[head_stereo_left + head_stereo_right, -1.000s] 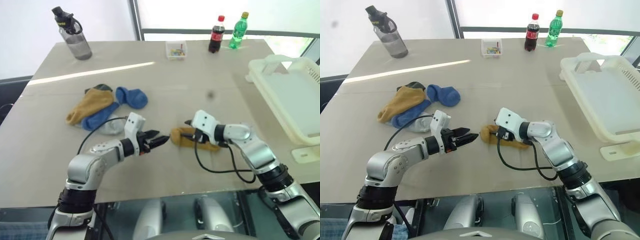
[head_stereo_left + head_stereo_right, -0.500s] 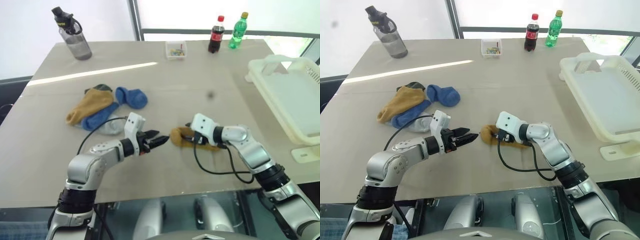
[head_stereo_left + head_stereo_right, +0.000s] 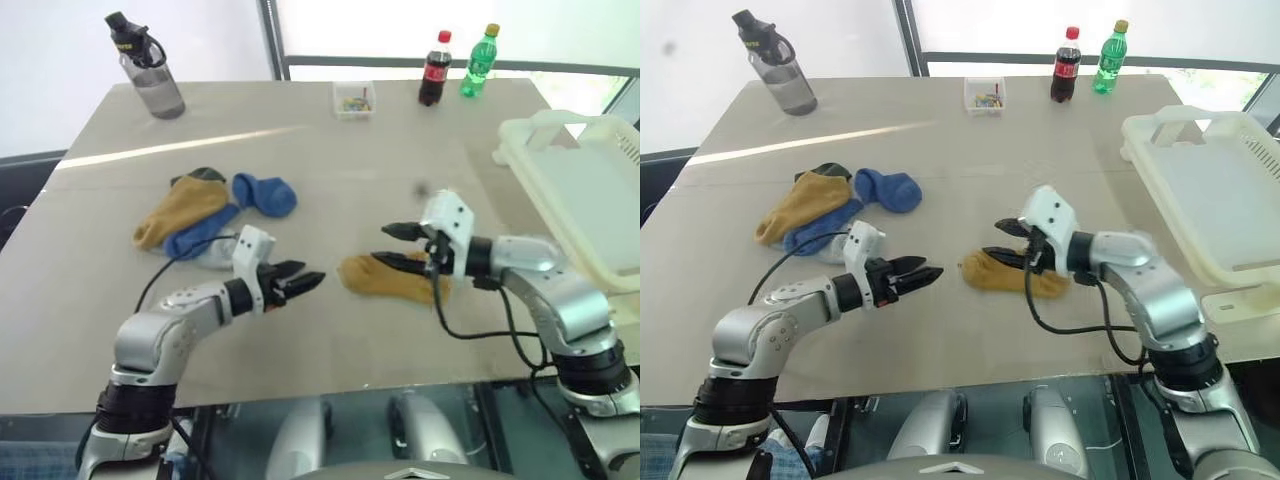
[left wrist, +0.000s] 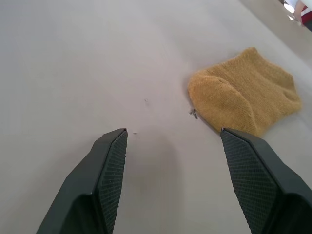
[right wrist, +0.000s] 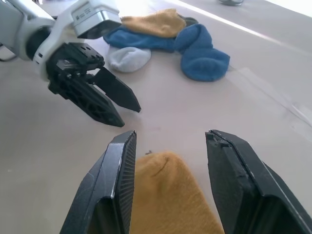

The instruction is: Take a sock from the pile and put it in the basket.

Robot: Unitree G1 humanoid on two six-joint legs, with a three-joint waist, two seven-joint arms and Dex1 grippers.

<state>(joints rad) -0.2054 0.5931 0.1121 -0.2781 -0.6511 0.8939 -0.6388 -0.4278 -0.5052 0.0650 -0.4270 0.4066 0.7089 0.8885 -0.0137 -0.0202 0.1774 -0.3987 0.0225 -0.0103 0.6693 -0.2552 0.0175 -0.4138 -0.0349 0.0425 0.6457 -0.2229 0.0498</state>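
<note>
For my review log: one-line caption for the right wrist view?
Open right gripper above mustard sock, facing open left gripper.

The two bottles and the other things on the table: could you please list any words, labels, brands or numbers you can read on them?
No text can be read.
Cola bottle: red label, too small to read.
Green bottle: label too small to read.
Grey water bottle: no legible print.
Clear box: no legible print.
Basket and socks: no marking visible.

Prob. lab/test room: bare table (image 3: pixel 330 160) by window, w/ drink bottles (image 3: pixel 455 66).
</note>
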